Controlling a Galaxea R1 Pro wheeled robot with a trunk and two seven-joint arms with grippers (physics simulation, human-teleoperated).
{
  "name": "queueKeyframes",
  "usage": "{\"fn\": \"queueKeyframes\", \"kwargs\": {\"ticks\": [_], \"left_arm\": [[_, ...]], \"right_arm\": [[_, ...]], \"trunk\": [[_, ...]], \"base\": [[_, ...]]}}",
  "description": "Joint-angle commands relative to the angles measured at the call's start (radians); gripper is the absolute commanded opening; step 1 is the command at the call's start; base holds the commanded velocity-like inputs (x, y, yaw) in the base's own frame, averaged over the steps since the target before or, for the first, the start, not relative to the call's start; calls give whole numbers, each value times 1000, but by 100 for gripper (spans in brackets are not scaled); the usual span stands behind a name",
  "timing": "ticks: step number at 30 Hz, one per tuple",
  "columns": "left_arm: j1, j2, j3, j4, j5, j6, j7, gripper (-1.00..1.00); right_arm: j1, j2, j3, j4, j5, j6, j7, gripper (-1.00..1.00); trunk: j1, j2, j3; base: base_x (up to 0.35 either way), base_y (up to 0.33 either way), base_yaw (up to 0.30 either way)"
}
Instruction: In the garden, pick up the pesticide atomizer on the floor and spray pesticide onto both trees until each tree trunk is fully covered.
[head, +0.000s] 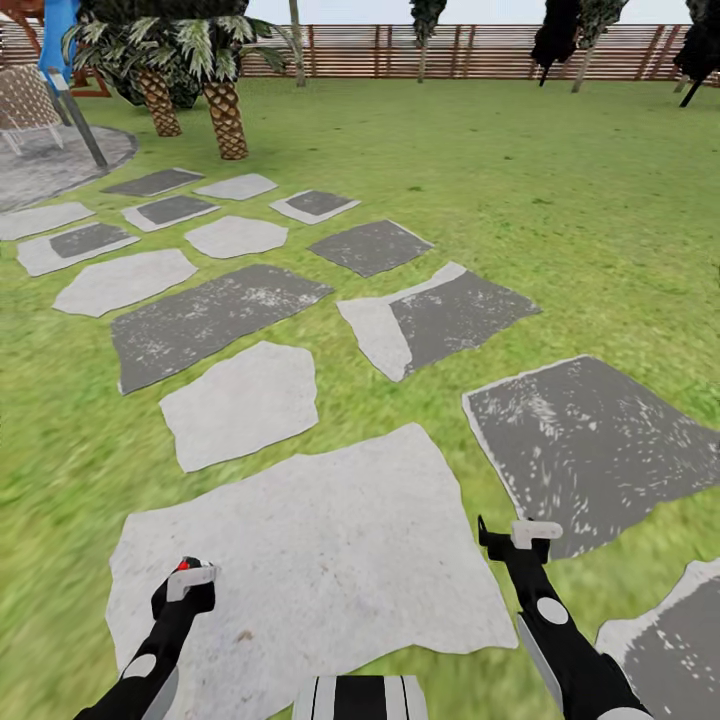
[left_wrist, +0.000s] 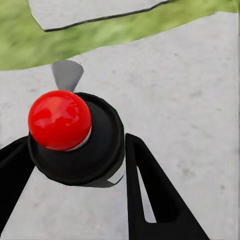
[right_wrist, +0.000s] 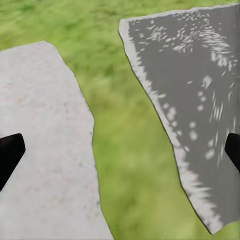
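Glossy red cap (left_wrist: 59, 120) on matt black atomizer (left_wrist: 85, 145), rough speckled stone paving (head: 310, 560), slatted wooden fence (head: 480, 52)

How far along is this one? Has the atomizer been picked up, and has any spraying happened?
Done: the pick-up. The left gripper is clamped on the atomizer, with its red knob up. In hand: nothing else; the right gripper is open and empty. Left: all the spraying, it seems. No white specks show, and ahead lie lawn, stepping stones, palms and the fence.
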Motion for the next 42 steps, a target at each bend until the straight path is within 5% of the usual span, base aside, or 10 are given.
{"fn": "queueKeyframes", "kwargs": {"ticks": [1,19,42], "left_arm": [[0,0,0,0,0,0,0,-100],[-2,-11,-5,-17,2,80,-5,-100],[-1,0,-5,-14,-1,111,-2,-100]], "right_arm": [[0,0,0,0,0,0,0,100],[1,-2,1,5,3,4,1,100],[5,-8,0,60,3,3,-1,100]], "trunk": [[0,0,6],[-8,4,103],[-19,10,193]], "base": [[0,0,0],[0,0,0],[0,0,0]]}}
